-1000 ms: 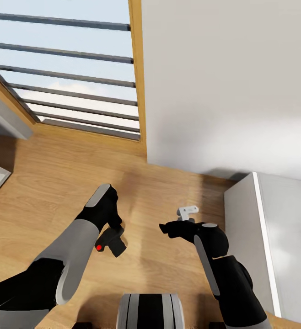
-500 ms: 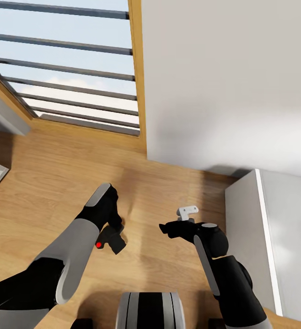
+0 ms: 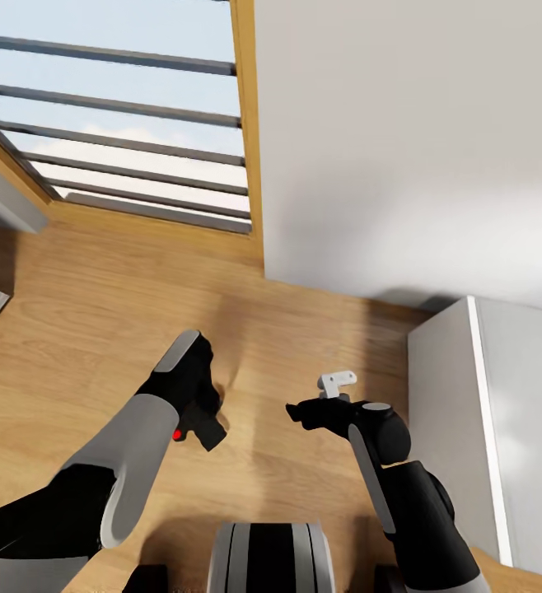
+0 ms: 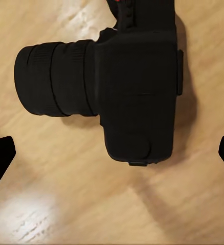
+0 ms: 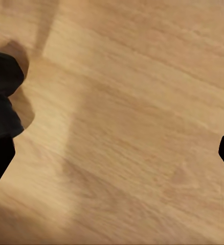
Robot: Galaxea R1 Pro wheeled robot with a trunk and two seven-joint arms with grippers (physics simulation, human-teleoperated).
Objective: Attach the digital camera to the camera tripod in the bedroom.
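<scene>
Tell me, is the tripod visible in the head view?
No, the head view holds the floor, window, wall, both arms and the camera.

Head camera looks steeply down from above; both wrist cameras face the same light wood plank floor (image 3: 98,329) close up.

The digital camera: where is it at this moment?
In the head view the digital camera sits at the left tool, above the wood floor. The left wrist view shows it between the tool's fingertips.

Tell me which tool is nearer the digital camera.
Left. The left tool is right at the digital camera, fingertips wide on either side of it; the right tool hangs apart, across bare wood floor.
</scene>
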